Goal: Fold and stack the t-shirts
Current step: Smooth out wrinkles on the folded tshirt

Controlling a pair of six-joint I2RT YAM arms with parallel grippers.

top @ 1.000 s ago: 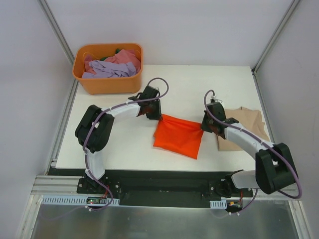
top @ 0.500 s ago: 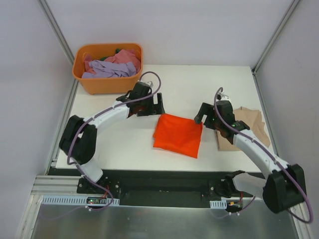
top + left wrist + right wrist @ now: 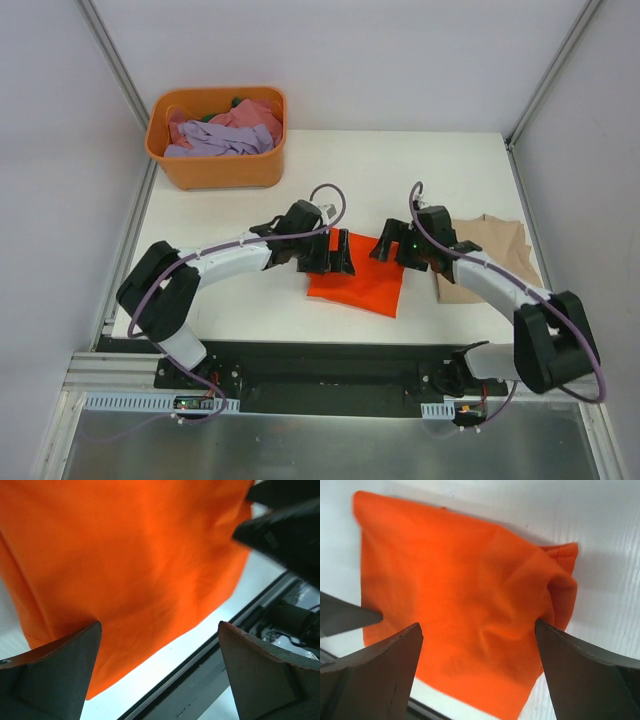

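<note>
Now that both upper corners are let go, the orange t-shirt [image 3: 360, 288] lies as a folded, slightly skewed square on the table [image 3: 400, 170], between the arms and just left of the folded tan shirt [image 3: 497, 250]. The left gripper [image 3: 336, 258] and right gripper [image 3: 388, 248], which were at the upper corners a second ago, now hang over the shirt's top edge, each with fingers spread and holding nothing. That suggests one fold is finished and a fresh grasp is being lined up, perhaps for another fold or the carry onto the tan shirt. More shirts wait in the orange basket [image 3: 220, 172].
</note>
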